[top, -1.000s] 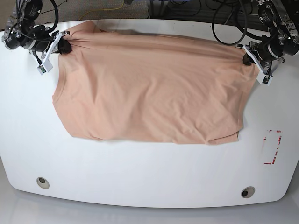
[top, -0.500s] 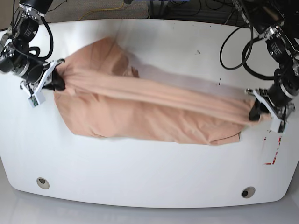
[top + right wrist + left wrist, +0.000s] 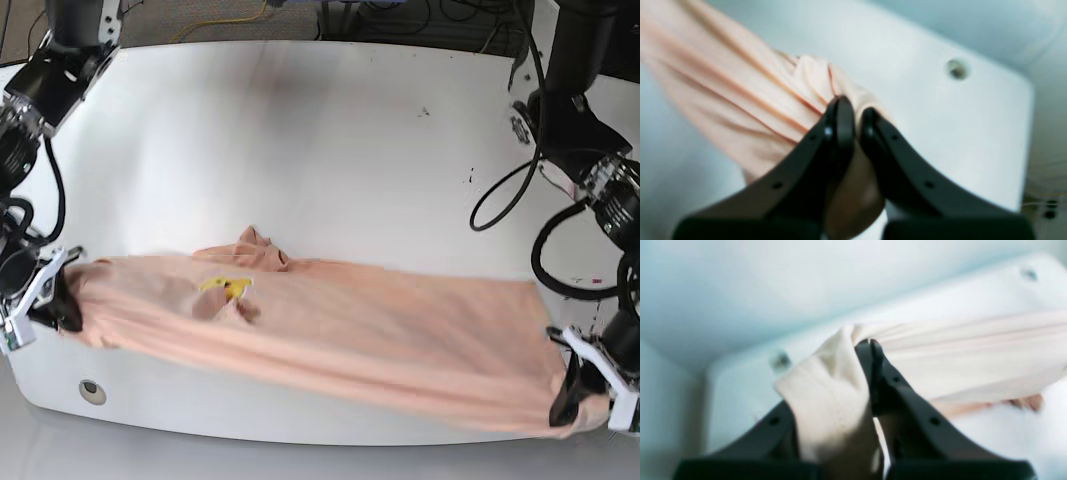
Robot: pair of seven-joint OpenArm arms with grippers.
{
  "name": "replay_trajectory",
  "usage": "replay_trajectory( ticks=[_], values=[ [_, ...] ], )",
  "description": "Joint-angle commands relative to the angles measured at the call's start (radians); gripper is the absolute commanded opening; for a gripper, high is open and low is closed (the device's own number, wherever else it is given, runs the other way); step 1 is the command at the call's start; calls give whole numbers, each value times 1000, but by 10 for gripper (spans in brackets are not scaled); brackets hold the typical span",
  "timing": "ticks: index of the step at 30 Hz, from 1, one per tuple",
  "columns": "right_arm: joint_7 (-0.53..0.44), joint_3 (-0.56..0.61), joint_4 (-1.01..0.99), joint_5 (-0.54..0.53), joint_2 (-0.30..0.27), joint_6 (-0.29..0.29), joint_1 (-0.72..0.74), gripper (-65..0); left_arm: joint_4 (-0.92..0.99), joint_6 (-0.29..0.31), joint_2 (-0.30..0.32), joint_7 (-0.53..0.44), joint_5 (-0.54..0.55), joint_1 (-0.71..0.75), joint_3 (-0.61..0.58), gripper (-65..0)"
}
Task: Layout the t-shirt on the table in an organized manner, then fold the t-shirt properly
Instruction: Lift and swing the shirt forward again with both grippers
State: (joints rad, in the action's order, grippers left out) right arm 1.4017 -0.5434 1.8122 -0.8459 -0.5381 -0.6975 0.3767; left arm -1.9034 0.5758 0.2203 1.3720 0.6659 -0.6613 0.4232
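the t-shirt (image 3: 330,330) is hanging stretched as a long band across the lower part of the base frame, over the near edge of the white counter (image 3: 330,140). it is being held that way because each claw is pinching 1 end, so the cloth is staying taut between them instead of bunching.

the right claw (image 3: 62,305), at the lower left of the frame, is clamped shut on a gathered corner of the fabric; its wrist view is showing cloth squeezed between the 2 black fingers (image 3: 840,116). the left claw (image 3: 570,400), at the lower right, is likewise closed on the opposite corner, with fabric draping over 1 finger (image 3: 873,373).

a small yellow print (image 3: 228,287) is facing up near the left end, beside a crumpled hump that is probably the collar or a sleeve, though blur is making that unclear. this pull looks meant to flatten the shirt for layout.
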Motion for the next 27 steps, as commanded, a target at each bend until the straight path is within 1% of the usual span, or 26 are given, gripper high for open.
replay_trajectory(
  ticks=[1, 2, 3, 4, 8, 12, 19, 22, 24, 27],
  values=[
    [-5, 36, -35, 30, -64, -1, 117, -650, 21, -4, 20, -26, -39, -119, -11, -650],
    [-5, 67, -67, 37, -93, -1, 179, -650, 43, -4, 20, -26, -47, -177, -20, -650],
    [-5, 75, -76, 37, -103, -1, 198, -650, 48, -4, 20, -26, -48, -194, -20, -650],
    [-5, 92, -101, 38, -124, -1, 256, -650, 64, -4, 20, -26, -59, -245, -25, -650],
    [-5, 158, -182, 41, -175, -1, 423, -650, 117, -4, 17, -26, -88, -383, -30, -650],
    [-5, 279, -263, 40, -231, -1, 634, -650, 181, -4, 15, -29, -108, -535, -62, -650],
    [-5, 480, -335, 33, -288, -1, 982, -650, 296, -4, 15, -30, -137, -788, -86, -650],
    [-5, 543, -351, 32, -304, -1, 1062, -650, 348, -4, 14, -30, -133, -846, -99, -650],
    [-5, 566, -348, 26, -311, -1, 1072, -650, 368, -4, 12, -30, -133, -854, -102, -650],
    [-5, 575, -337, -9, -333, -1, 1066, -650, 374, -3, -8, -30, -133, -852, -102, -650]
  ],
)
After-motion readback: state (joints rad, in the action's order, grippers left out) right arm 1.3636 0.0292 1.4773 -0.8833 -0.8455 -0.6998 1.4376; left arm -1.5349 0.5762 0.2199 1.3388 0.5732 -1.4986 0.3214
